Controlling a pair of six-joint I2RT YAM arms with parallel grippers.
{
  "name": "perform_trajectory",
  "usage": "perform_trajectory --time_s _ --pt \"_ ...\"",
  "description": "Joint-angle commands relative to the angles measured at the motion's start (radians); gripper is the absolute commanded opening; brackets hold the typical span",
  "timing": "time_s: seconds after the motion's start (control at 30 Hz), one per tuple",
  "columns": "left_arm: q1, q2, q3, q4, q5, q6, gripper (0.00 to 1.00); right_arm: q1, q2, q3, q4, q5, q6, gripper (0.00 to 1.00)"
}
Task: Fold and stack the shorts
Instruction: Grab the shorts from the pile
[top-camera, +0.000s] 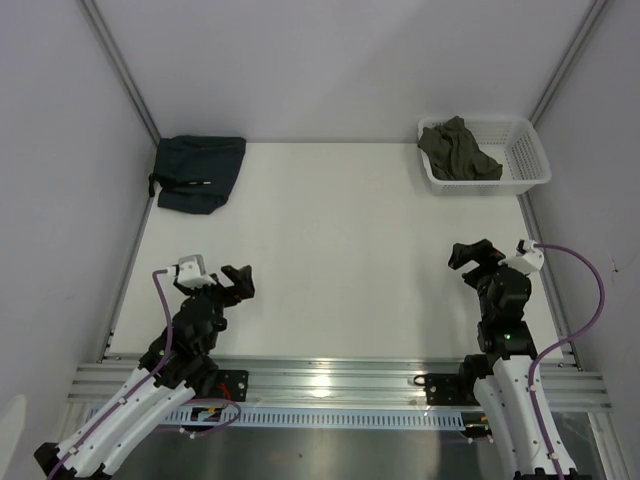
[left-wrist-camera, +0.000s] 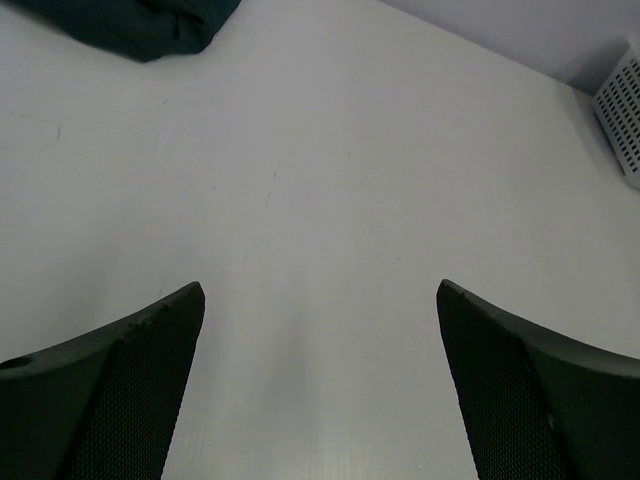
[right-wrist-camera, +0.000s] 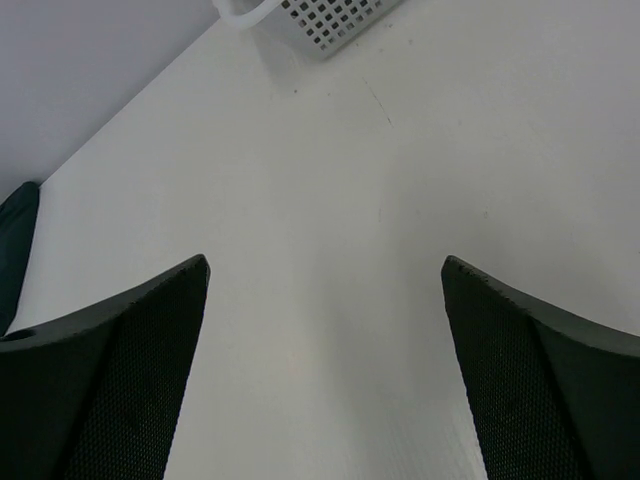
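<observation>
Olive-green soft cloth shorts (top-camera: 458, 150) are found crumpled in a heap inside the white perforated plastic basket (top-camera: 528, 152) at the far right corner of the white table (top-camera: 340, 240). No fold has been made in them, and no gripper is in contact with them.

A dark blue-green folded cloth garment (top-camera: 198, 172) is noted at the far left corner, lying flat, well apart from the basket. It is judged to mark the stacking place, though this cannot be confirmed from the views.

The left arm's black two-finger gripper (top-camera: 238, 284) is held over the near left of the table with its jaws spread wide and nothing between them. The right arm's black two-finger gripper (top-camera: 472, 255) is held over the near right, likewise spread wide and empty. Only bare tabletop is seen between the fingers in both wrist views.

The step in hand is judged to be the very first: fetching the shorts from the basket. The right gripper is the nearer one. A reach forward over the basket rim is called for, then a pinch on an upper ridge of cloth and a lift clear of the walls. The garment must then be laid out flat on the open middle of the table before any folding.
</observation>
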Motion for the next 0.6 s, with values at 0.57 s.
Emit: perform_trajectory --time_s 0.57 --pt "-0.005 0.033 0.008 0.057 0.039 0.014 0.99 -0.052 0.803 0.737 -0.085 -0.168 -0.151 0.99"
